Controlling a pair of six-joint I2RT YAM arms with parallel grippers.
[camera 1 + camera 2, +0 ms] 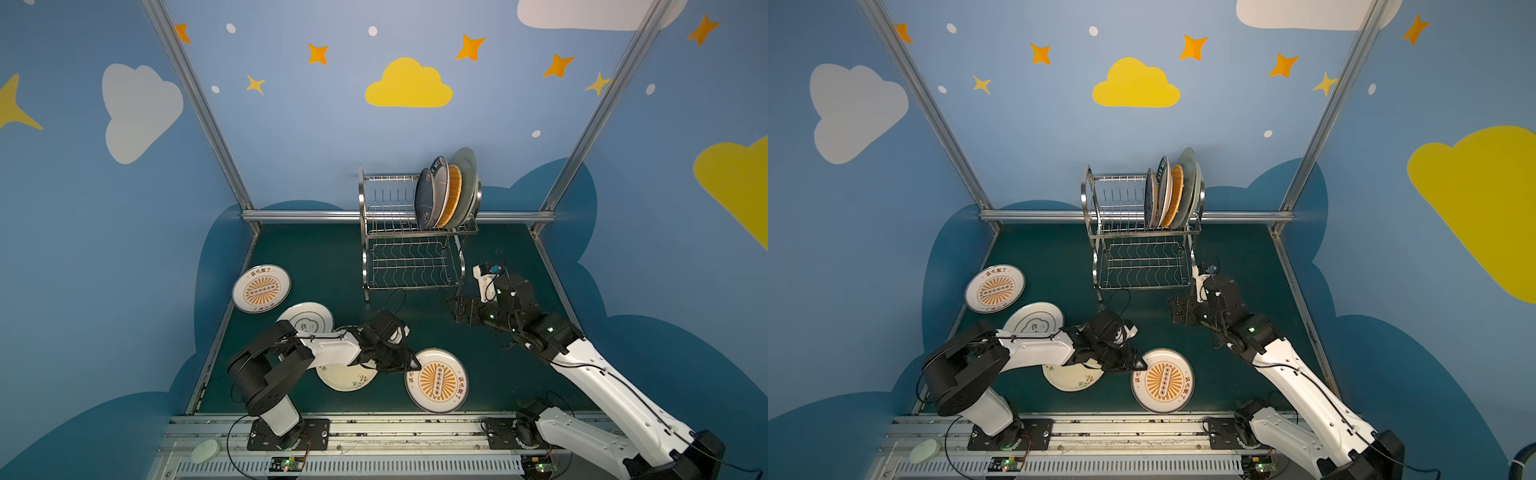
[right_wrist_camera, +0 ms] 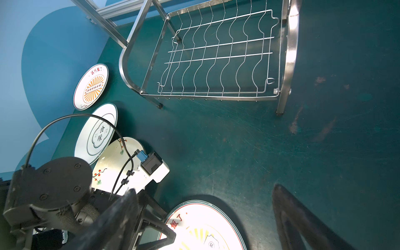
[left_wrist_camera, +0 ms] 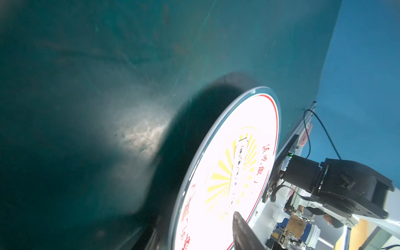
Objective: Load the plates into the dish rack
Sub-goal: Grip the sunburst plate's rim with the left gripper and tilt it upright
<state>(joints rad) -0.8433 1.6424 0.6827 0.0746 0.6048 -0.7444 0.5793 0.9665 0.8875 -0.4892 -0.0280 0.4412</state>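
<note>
My left tool [image 1: 413, 365] sits at the rim of the nearer sunburst plate [image 1: 437, 380], which lies flat on the table [image 1: 332, 257], and I cannot tell whether it has clamped, while my right tool [image 1: 455, 309] stands wide apart; a shallow bite could drop the plate before the dish rack [image 1: 364, 257].

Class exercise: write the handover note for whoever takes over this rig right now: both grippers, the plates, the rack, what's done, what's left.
Left gripper: jaws straddle the rim of the front sunburst plate; grip unconfirmed.
Right gripper: open, empty, in front of the dish rack.
Done: black plate, teal-rimmed plate, yellow plate and pale green plates stand in the upper tier.
Left: front sunburst plate, cream floral plate, cloud-emblem plate and rear sunburst plate, all on the table.
</note>
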